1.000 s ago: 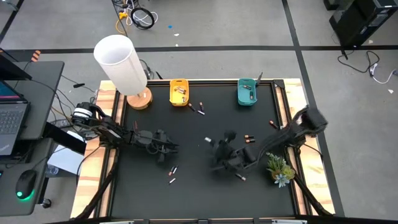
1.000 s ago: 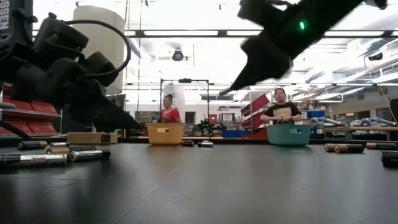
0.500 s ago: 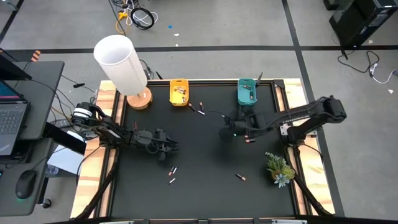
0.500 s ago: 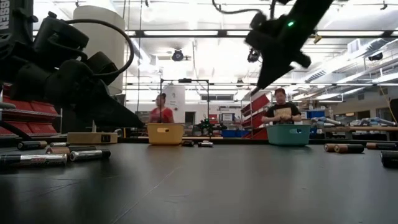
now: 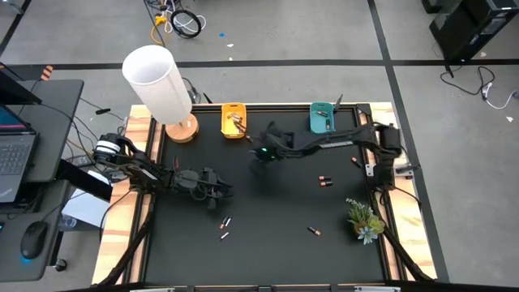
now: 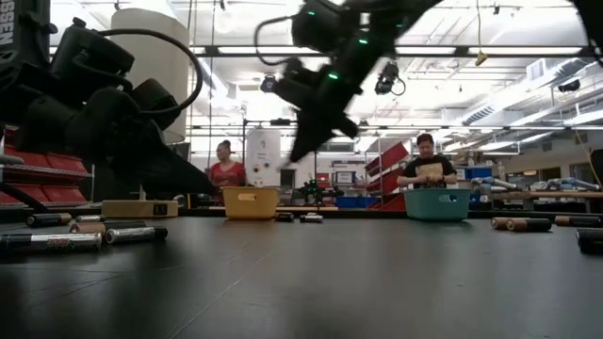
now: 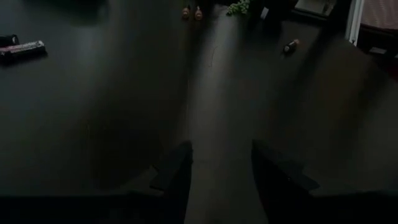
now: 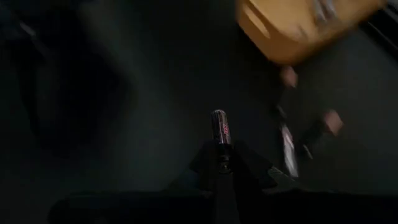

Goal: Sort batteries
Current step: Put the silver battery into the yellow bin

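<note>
Right gripper (image 5: 261,152): stretched across the table from the right side, fingers pinched tight on a dark battery (image 8: 219,129) that sticks straight out past the tips.
Key relation: the yellow bin (image 5: 233,120) lies just ahead of the held battery, up and to the left in the high view; the battery's long axis points roughly toward it.
Loose batteries: two (image 5: 258,143) lie just beside the bin, others mid-table.
Left gripper (image 7: 219,167): parked low at the left, fingers apart, holding nothing.
Nearer arm: the right, by far.
</note>
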Available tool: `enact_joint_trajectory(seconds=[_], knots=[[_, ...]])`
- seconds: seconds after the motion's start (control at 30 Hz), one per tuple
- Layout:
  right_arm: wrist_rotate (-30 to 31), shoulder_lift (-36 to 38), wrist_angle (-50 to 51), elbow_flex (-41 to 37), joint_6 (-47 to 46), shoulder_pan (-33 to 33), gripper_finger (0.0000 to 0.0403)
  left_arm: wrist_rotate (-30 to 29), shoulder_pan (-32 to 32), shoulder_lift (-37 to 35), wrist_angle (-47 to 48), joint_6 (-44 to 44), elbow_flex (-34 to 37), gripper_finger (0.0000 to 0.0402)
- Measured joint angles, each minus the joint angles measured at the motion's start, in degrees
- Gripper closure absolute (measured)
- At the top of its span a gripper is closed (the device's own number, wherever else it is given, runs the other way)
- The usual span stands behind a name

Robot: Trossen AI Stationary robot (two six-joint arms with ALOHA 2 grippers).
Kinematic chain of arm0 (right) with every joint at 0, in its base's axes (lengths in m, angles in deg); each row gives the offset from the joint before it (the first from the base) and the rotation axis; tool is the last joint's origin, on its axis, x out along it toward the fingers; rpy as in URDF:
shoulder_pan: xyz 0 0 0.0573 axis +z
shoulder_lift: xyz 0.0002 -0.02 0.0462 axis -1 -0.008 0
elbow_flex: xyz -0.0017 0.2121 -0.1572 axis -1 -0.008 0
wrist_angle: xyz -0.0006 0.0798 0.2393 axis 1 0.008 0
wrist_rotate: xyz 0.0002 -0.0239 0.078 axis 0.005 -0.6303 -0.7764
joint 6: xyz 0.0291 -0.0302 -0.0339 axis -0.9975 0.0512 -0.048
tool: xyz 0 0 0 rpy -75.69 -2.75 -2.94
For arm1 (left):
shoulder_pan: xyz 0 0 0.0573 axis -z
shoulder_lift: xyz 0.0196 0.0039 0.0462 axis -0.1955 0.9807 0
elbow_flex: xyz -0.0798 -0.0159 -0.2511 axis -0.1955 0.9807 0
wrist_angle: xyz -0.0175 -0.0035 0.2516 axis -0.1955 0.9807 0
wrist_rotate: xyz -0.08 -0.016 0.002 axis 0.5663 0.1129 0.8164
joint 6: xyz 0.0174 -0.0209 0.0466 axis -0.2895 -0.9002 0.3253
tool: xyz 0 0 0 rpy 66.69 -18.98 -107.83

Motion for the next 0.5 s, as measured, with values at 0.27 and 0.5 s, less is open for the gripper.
enact_joint_trajectory(seconds=[0.27, 0.5], knots=[[-3.42, -8.42, 0.5, 16.76, 7.0, -4.41, 0.0371, 0.05, 0.0, 0.0, -0.02, -3.15, 0.0, 0.0234], [-3.83, -15.54, 0.46, 24.63, 8.38, -8.13, 0.0346, 0.12, 0.0, 0.0, -0.07, -3.7, 0.0, 0.0234]])
